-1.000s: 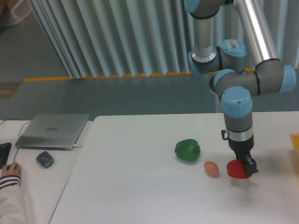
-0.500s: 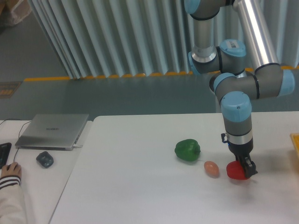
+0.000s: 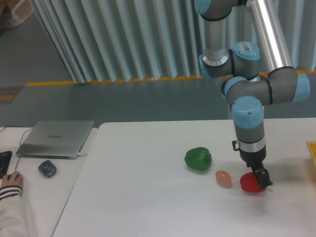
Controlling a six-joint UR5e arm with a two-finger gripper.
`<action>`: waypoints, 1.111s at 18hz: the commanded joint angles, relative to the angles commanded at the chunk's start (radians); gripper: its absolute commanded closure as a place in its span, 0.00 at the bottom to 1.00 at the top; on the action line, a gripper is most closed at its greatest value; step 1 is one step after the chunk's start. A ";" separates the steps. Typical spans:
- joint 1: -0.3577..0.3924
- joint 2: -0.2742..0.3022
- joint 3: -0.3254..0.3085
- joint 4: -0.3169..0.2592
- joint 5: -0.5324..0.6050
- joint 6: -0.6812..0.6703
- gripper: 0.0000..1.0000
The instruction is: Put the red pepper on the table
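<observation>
Fixed camera: your UR5e arm's two-finger gripper [image 3: 258, 176] stood over the small glossy bright-red pepper [image 3: 252, 183], which lay low on the large plain white table [image 3: 148, 197], its shadow tight beneath it, at about four o'clock from the table's middle. Over the previous second you could see the arm drift slightly toward nine o'clock and the pepper sink a little, until it appeared to rest on the surface. Whether the opening fingers had fully let go of the pepper could not be told; they were at least touching its top. To its nine o'clock sat the small orange-tan egg-shaped object [image 3: 223, 178], just beside it, and beyond that the glossy green pepper [image 3: 198, 159]. The placement looked all but done, with the release under way.
</observation>
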State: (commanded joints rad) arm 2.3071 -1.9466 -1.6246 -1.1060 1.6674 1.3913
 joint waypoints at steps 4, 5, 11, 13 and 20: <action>-0.005 0.002 0.023 -0.003 0.002 0.000 0.00; -0.006 0.002 0.029 -0.003 0.002 0.000 0.00; -0.028 0.049 0.042 -0.015 -0.020 0.029 0.00; -0.032 0.055 0.070 -0.063 -0.021 0.055 0.00; -0.029 0.075 0.117 -0.179 -0.021 0.091 0.00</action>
